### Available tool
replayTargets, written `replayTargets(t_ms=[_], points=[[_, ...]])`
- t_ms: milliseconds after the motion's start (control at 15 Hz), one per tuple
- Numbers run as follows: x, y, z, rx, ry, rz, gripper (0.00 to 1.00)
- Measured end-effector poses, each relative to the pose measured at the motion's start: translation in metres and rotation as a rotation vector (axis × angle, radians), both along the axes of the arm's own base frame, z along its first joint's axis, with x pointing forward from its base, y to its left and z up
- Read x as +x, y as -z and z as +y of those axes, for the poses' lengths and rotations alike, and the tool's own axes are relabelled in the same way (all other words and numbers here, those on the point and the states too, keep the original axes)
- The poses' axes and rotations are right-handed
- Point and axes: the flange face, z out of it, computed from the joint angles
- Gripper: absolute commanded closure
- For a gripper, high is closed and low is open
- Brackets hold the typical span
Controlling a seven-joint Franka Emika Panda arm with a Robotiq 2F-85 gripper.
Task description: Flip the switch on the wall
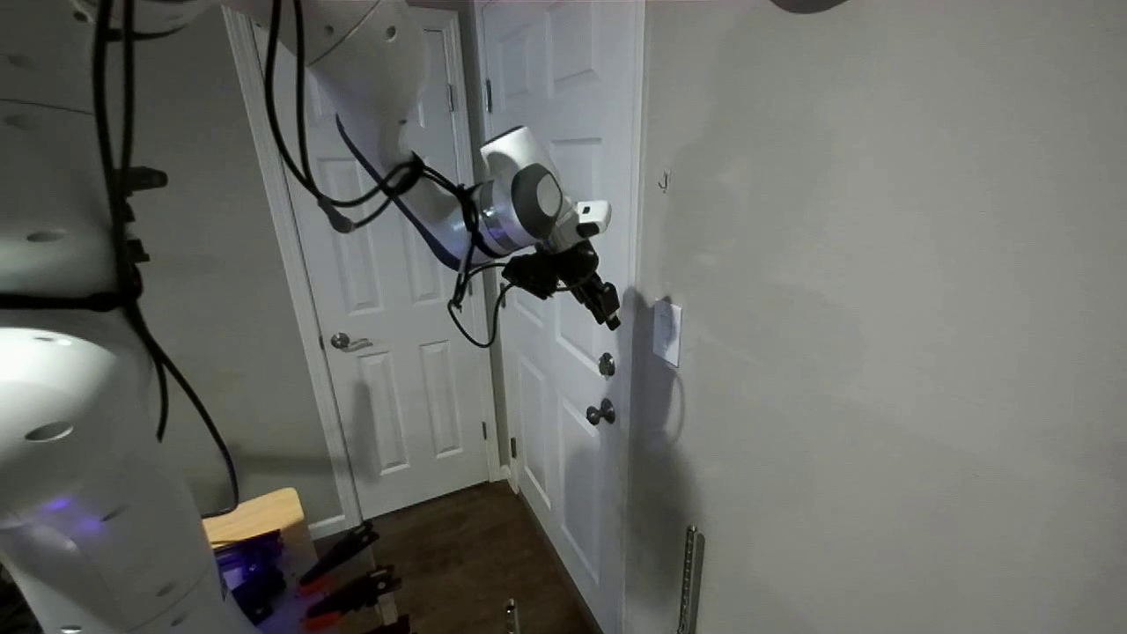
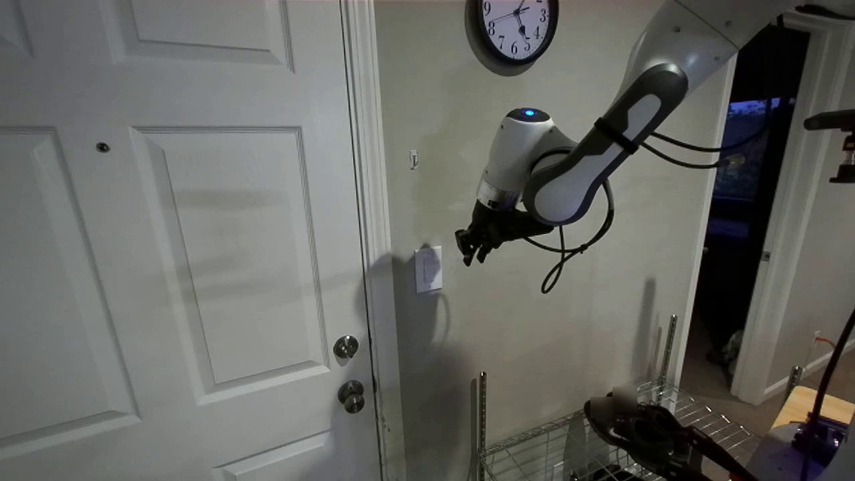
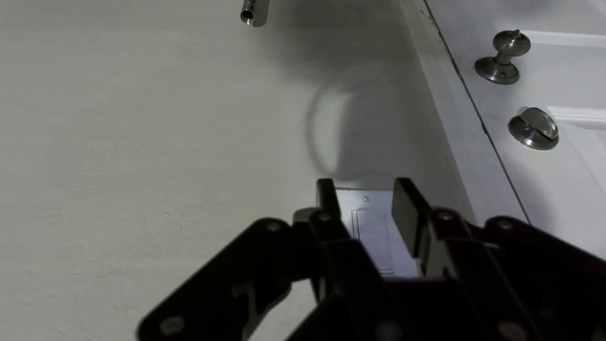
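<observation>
The switch (image 1: 667, 333) is a small white upright plate on the pale wall (image 1: 880, 352), beside the white door. It also shows in an exterior view (image 2: 428, 269) with the arm's shadow across it. My black gripper (image 1: 611, 315) is in the air near the plate, apart from it. It also shows in an exterior view (image 2: 475, 259), pointing down toward the plate's side. In the wrist view my gripper (image 3: 364, 194) is open and empty, and the switch (image 3: 371, 237) shows between the two fingers. The fingers and gripper body hide the plate's sides and lower edge there.
A white panelled door (image 2: 227, 254) with a round knob (image 2: 351, 396) and a deadbolt (image 2: 346, 347) adjoins the wall. A small hook (image 2: 413, 159) is above the switch. A wire shelf (image 2: 528, 441) with a metal post (image 2: 482, 421) stands below. A clock (image 2: 518, 27) hangs above.
</observation>
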Motion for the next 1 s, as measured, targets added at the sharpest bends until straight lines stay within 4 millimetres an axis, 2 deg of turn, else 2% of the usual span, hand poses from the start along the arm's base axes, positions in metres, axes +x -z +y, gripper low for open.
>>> replayTargets(t_ms=[67, 200, 667, 1000], points=[[0.004, 0.003, 0.000, 0.005, 0.003, 0.000, 0.99], [0.014, 0.011, 0.002, 0.015, 0.000, 0.002, 1.00], [0.049, 0.040, 0.020, 0.037, -0.022, 0.010, 0.99], [0.067, 0.058, 0.023, 0.039, -0.015, 0.008, 0.99]])
